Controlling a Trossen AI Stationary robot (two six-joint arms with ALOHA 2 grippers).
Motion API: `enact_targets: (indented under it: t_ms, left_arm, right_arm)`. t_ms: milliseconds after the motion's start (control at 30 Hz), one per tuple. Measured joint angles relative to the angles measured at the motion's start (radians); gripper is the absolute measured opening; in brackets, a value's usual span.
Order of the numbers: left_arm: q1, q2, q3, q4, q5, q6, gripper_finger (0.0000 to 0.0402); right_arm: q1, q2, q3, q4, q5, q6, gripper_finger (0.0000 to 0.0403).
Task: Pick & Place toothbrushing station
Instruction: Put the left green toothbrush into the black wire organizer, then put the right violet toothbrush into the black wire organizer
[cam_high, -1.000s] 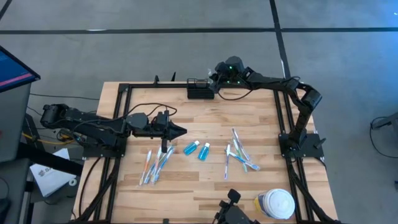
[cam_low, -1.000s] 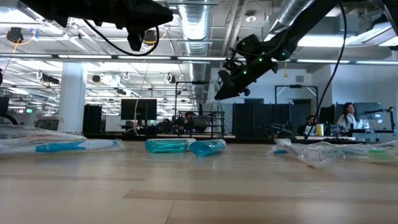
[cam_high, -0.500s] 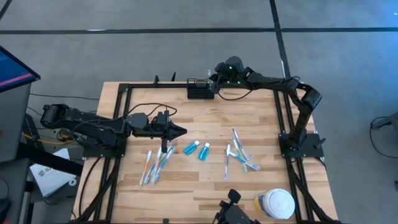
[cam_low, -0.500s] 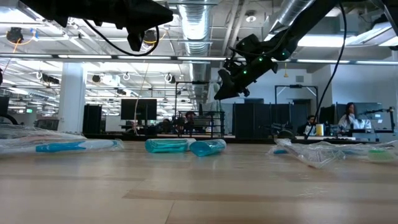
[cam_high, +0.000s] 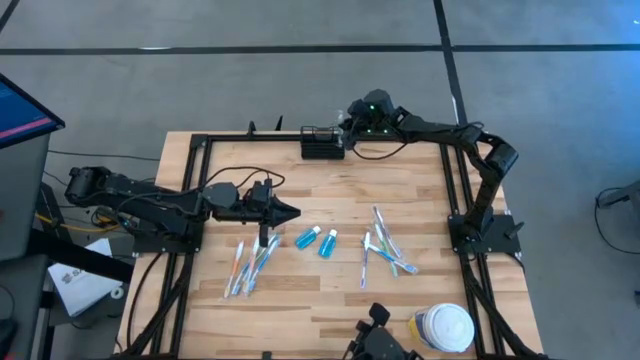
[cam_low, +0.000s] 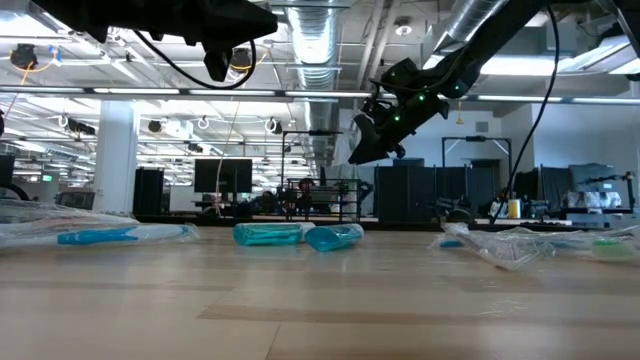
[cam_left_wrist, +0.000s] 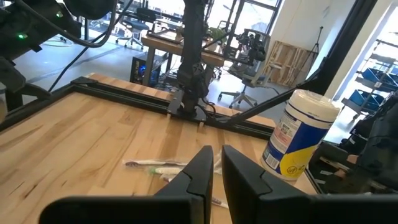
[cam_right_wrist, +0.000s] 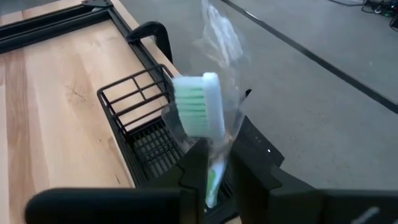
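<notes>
The black wire holder (cam_high: 322, 146) stands at the table's far edge; it also shows in the right wrist view (cam_right_wrist: 140, 118). My right gripper (cam_high: 346, 127) hovers just right of and above it, shut on a toothbrush in a clear wrapper (cam_right_wrist: 198, 109) with a green-and-white head. In the low view my right gripper (cam_low: 358, 148) is well above the table. My left gripper (cam_high: 291, 211) is shut and empty, above the table's middle left, over wrapped toothbrushes (cam_high: 250, 264). My right gripper pinches the wrapped toothbrush's handle (cam_right_wrist: 212, 174), just below the head, between its two fingers. The fingers slant down from the table's right. The head and the loose wrapper stick out past the fingertips. The brush's handle is down in the holder's right end.
Two blue bottles (cam_high: 317, 240) lie at the table's middle. More wrapped toothbrushes (cam_high: 385, 250) lie to their right. A white-lidded jar with a yellow label (cam_high: 445, 326) stands at the near right. A black frame (cam_high: 450, 190) rims the table.
</notes>
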Motion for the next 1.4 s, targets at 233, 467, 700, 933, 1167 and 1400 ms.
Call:
enact_targets:
  t_ms: [233, 467, 700, 933, 1167, 1400]
  left_arm:
    - [0.000, 0.000, 0.000, 0.000, 0.000, 0.000, 0.0028]
    - [0.000, 0.000, 0.000, 0.000, 0.000, 0.000, 0.0028]
    - [0.000, 0.000, 0.000, 0.000, 0.000, 0.000, 0.0028]
    - [0.000, 0.000, 0.000, 0.000, 0.000, 0.000, 0.0028]
    - [0.000, 0.000, 0.000, 0.000, 0.000, 0.001, 0.0028]
    - [0.000, 0.000, 0.000, -0.001, 0.000, 0.002, 0.0028]
  right_arm:
    - [-0.007, 0.000, 0.000, 0.000, -0.005, -0.007, 0.0126]
    - [-0.036, 0.000, 0.000, 0.002, 0.000, 0.005, 0.0170]
    - [-0.035, -0.009, 0.000, 0.012, -0.004, 0.007, 0.0172]
    - [-0.036, -0.009, 0.000, 0.018, -0.005, 0.007, 0.0170]
    - [-0.035, -0.009, 0.036, -0.018, -0.006, 0.006, 0.0173]
    - [-0.036, -0.009, 0.091, -0.126, -0.006, -0.003, 0.0167]
